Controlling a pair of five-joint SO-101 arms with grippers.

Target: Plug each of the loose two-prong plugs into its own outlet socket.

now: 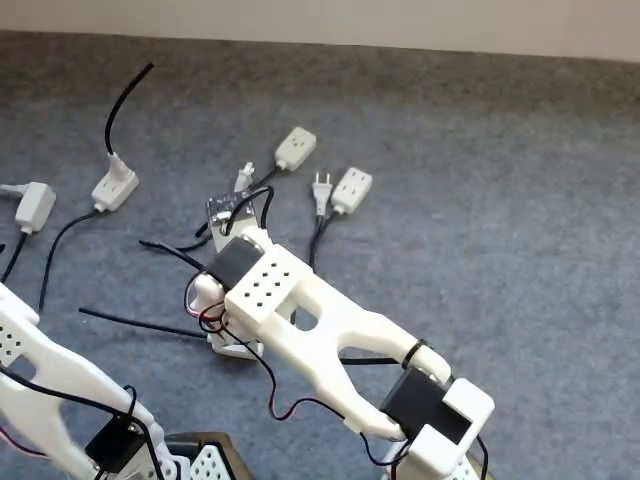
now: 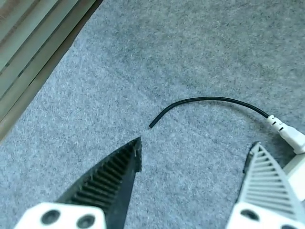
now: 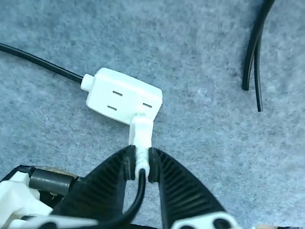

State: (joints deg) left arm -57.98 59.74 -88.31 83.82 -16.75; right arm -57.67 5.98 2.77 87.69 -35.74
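My right gripper (image 3: 141,155) is shut on a white two-prong plug (image 3: 141,136) whose front end sits in the end socket of a white outlet block (image 3: 124,95). In the high view that block (image 1: 232,347) peeks out from under the right arm (image 1: 300,310). My left gripper (image 2: 196,143) is open above bare carpet, with a corded white plug (image 2: 286,133) just beyond one fingertip. On the carpet lie two loose white plugs and two more outlet blocks (image 1: 295,148) (image 1: 352,188).
Two further outlet blocks (image 1: 115,187) (image 1: 35,205) lie at the left, one with a cord curving up. Black cable ends (image 3: 252,62) trail close to the right gripper. The left arm (image 1: 60,390) stands at the front left. Open carpet stretches to the right.
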